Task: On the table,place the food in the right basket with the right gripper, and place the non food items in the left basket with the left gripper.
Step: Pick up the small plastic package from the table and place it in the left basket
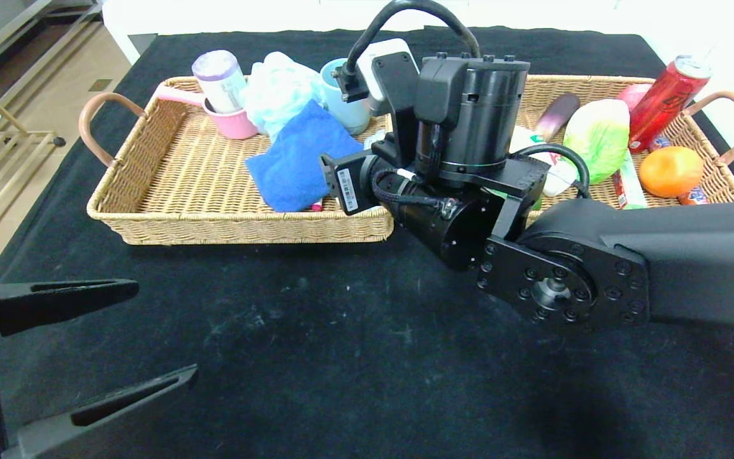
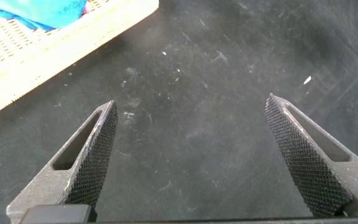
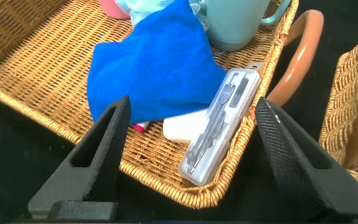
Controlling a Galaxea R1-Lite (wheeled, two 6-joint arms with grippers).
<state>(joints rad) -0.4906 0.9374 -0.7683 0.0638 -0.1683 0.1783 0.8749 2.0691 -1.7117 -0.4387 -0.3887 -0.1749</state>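
Observation:
My right gripper [image 3: 193,99] hangs open and empty over the inner front corner of the left basket [image 1: 169,178]. Below it, a long clear plastic case [image 3: 219,124] lies in that corner against the rim, beside the folded blue towel [image 3: 154,68]. In the head view my right arm [image 1: 462,146] hides the case and its own fingers. The cabbage [image 1: 599,137] and a white bottle [image 1: 555,175] lie in the right basket [image 1: 720,188]. My left gripper [image 1: 164,330] is open and empty, low over the black table [image 1: 341,357] at the front left.
The left basket also holds a pink cup [image 1: 233,121], a mint mug [image 1: 348,102], a pale blue puff [image 1: 278,86] and a white-purple roll [image 1: 220,80]. A red can [image 1: 666,102], an orange [image 1: 671,171] and an eggplant [image 1: 561,115] share the right basket.

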